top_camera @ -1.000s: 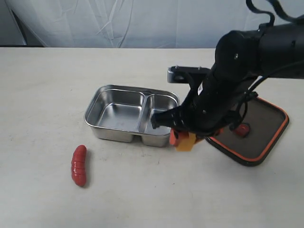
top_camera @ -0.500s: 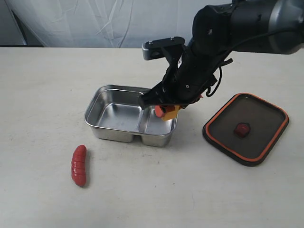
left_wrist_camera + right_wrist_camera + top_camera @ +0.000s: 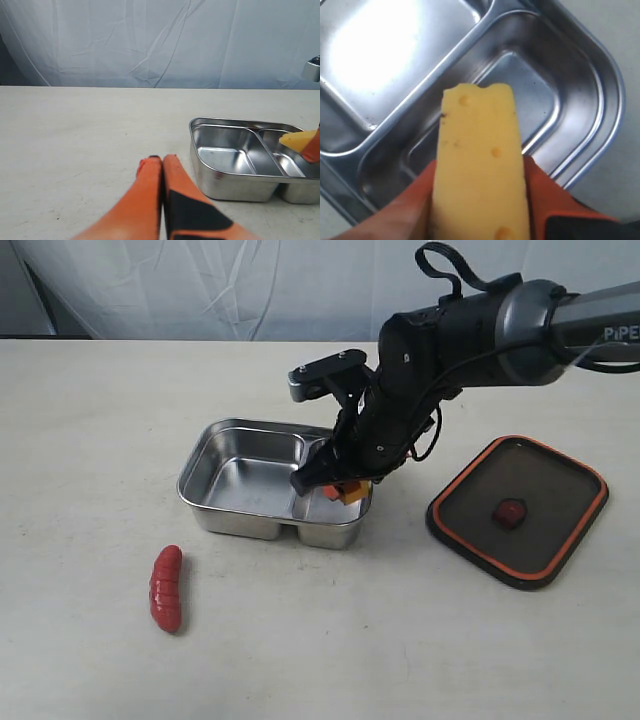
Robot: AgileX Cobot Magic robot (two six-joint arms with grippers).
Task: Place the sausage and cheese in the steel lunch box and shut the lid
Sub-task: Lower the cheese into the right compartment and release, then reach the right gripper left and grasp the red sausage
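My right gripper (image 3: 345,489) is shut on the yellow cheese (image 3: 479,165) and holds it low over the smaller right compartment of the steel lunch box (image 3: 232,432). In the exterior view a bit of the cheese (image 3: 350,492) shows just under the arm. The lunch box (image 3: 590,65) fills the right wrist view, both compartments bare. The red sausage (image 3: 166,587) lies on the table in front of the box, to its left. The dark lid (image 3: 560,502) lies flat to the right of the box. My left gripper (image 3: 161,161) is shut with nothing in it, high over the table beside the lunch box (image 3: 225,177).
A pale backdrop cloth (image 3: 250,285) hangs behind the table's far edge. The right arm's dark body (image 3: 450,350) stretches from the right over the box's right end. The lid carries an orange rim and a small red valve tab (image 3: 509,511).
My right arm has swung left from beside the lid to the box and has come down, bringing the cheese into the mouth of the right compartment. Sausage, box and lid have not moved.
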